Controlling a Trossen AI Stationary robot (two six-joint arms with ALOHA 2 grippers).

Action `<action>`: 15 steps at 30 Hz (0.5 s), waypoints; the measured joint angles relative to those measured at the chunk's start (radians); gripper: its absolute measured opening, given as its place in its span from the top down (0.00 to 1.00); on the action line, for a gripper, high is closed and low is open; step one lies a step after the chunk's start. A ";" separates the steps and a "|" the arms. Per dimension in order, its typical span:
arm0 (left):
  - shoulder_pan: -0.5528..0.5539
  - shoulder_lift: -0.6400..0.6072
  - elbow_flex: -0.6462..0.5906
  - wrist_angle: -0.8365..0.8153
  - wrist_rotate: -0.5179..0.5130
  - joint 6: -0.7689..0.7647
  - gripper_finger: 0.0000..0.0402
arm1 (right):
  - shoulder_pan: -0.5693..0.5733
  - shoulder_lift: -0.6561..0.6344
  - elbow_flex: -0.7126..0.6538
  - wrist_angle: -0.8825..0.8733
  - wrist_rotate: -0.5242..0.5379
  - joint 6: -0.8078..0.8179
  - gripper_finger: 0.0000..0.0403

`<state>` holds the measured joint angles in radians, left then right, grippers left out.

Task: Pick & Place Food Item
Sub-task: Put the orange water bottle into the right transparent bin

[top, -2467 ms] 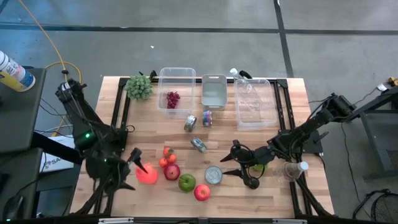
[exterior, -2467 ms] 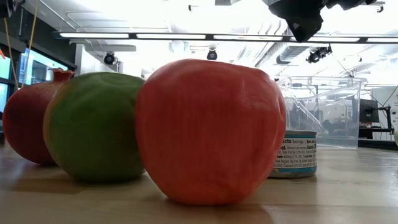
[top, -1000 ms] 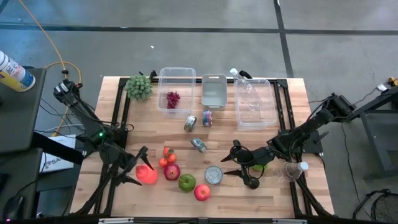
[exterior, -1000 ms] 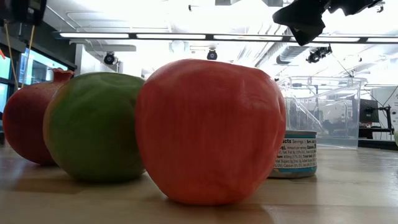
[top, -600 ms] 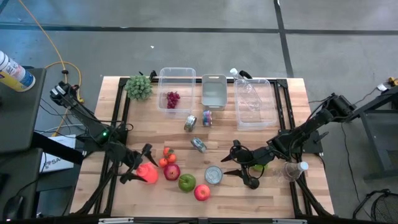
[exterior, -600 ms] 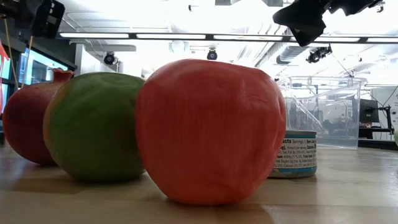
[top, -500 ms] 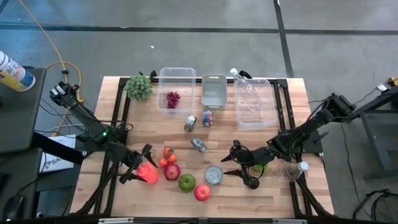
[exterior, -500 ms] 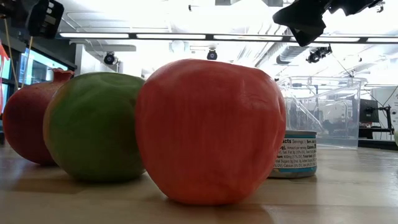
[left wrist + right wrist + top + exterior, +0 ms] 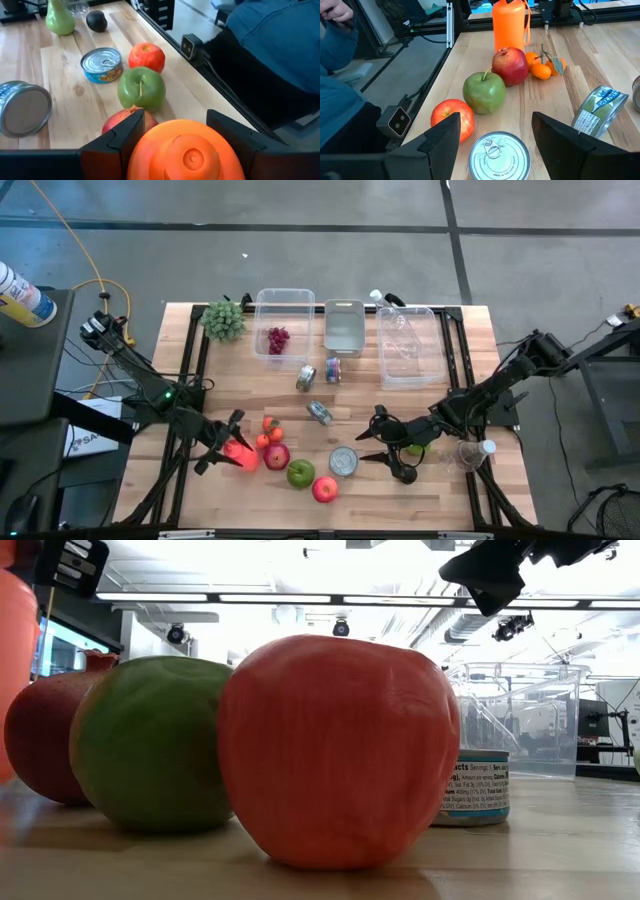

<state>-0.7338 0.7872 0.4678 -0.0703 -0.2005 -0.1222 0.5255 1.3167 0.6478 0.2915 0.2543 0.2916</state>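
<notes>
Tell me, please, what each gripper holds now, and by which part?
The left gripper straddles the orange bottle's sides; whether it grips yet cannot be told. The right gripper holds nothing.

a white spray can (image 9: 22, 295) is seen off the table at ten o'clock. a clear plastic bottle (image 9: 473, 450) is laid at the table's four o'clock edge. a person's blue sleeve (image 9: 285, 40) is seen beyond the table.

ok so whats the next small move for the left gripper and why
Probably open the fingers again. The left gripper has a finger on each side of the orange bottle, which stands upright on the table beside the pomegranate. A straight lift later would keep it clear of that fruit.
</notes>
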 joint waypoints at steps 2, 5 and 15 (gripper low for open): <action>0.000 0.000 0.010 -0.002 0.000 -0.003 0.53 | 0.000 0.000 0.000 0.000 0.000 0.000 0.42; 0.000 0.000 0.040 -0.010 0.000 0.008 0.53 | 0.000 0.000 0.000 0.000 0.000 0.000 0.42; 0.003 0.043 0.231 -0.094 0.004 0.117 0.53 | 0.000 0.000 -0.001 0.061 0.003 0.000 0.42</action>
<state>-0.7311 0.8301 0.6988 -0.1642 -0.1962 -0.0054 0.5255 1.3167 0.6472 0.3522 0.2569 0.2916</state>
